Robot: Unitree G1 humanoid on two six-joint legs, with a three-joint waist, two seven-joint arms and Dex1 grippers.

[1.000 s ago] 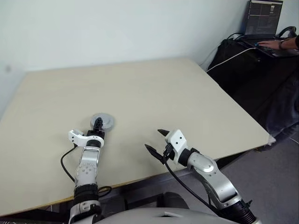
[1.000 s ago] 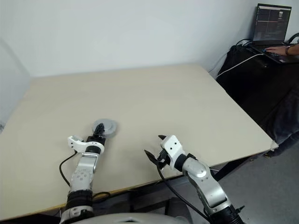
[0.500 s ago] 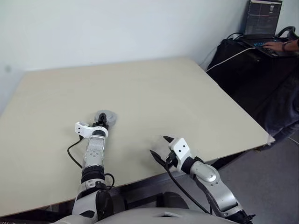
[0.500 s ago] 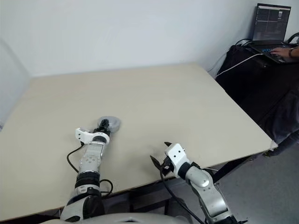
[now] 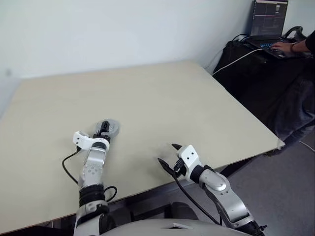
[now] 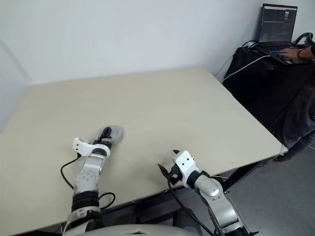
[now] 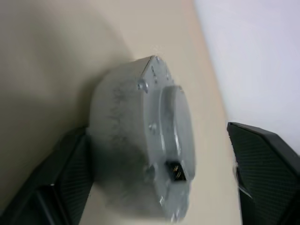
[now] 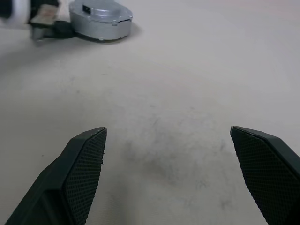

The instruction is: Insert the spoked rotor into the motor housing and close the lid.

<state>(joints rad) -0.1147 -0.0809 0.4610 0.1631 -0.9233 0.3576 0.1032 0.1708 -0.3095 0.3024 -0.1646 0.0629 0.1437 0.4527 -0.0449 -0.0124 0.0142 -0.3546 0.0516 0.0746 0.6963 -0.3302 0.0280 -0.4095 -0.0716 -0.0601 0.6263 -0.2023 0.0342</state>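
Lid point(image 7: 159, 136) between wide-open left gripper point(image 7: 161, 187) fingers, ungripped.

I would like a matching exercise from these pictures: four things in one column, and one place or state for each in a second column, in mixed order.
Things:
1. lid
2. left pincer
3. right pincer
4. laptop

Places or states:
A. open, over bare table
B. on the dark desk, a person's hand on its keys
C. open, one finger on each side of the assembly
D. closed on top of the motor housing

Pairs: 1-D, 2-C, 3-A, 4-B
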